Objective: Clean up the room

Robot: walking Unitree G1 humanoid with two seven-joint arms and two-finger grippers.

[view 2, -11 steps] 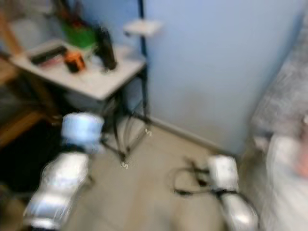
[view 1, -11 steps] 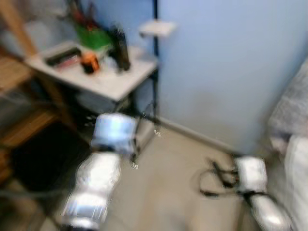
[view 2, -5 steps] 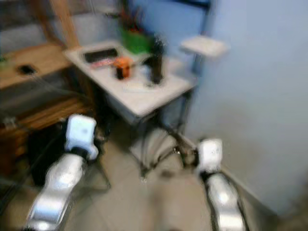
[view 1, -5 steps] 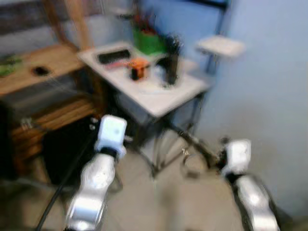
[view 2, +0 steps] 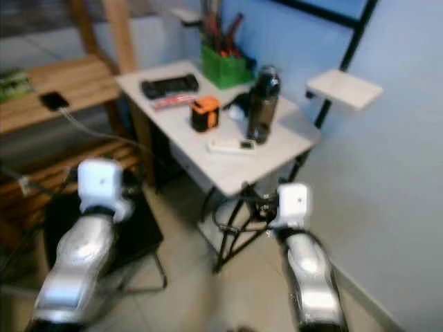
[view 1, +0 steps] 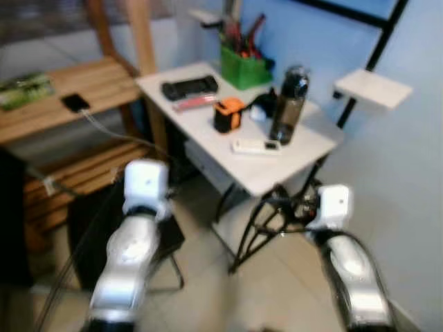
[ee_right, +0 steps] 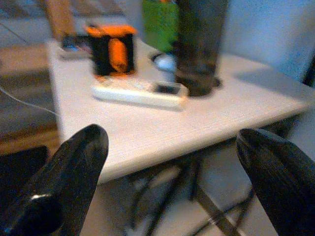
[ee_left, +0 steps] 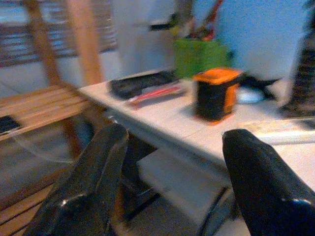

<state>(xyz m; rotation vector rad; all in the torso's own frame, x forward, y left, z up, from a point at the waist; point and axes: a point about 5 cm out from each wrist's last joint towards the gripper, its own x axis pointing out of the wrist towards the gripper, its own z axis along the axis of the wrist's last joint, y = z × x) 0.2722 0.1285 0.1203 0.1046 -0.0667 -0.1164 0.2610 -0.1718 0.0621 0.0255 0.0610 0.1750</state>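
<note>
— Where the white side table [view 1: 277, 173] stood, centre of the head view, how placed against the grippers?

— Ahead of both and above them. Left gripper [ee_left: 170, 182] held low at lower left of the head view, short of the table's near edge, fingers [ee_left: 93, 182] spread wide, nothing between them. Right gripper [ee_right: 167, 177] low at lower right, just short of the tabletop's front corner, fingers [ee_right: 69, 177] likewise spread and empty.

— And on the tabletop?

— Seen through the right wrist camera: white remote [ee_right: 140, 92] nearest, lying flat; orange-and-black tape measure [ee_right: 112, 48] behind it; dark water bottle [ee_right: 199, 46] upright beside the remote. Farther back, toward upper centre of the head view: black game controller [view 1: 189, 87] with a red pen-like item [view 1: 196, 103] just beside it. Small bluish-white thing [view 1: 259, 113] between tape measure and bottle, too blurred to identify.

— Containers?

— Green holder [view 1: 244, 70] at the table's far edge, upper centre, stuffed with red- and dark-handled tools [view 1: 243, 33] standing upright; exact kinds too blurred to tell.

— Elsewhere?

— Wooden bench [view 1: 69, 90] at upper left, carrying a black phone [view 1: 75, 103] with a cable, and a green booklet [view 1: 26, 90]. Small white shelf [view 1: 372, 88] on a black frame at upper right, against the blue wall [view 1: 415, 173].
</note>
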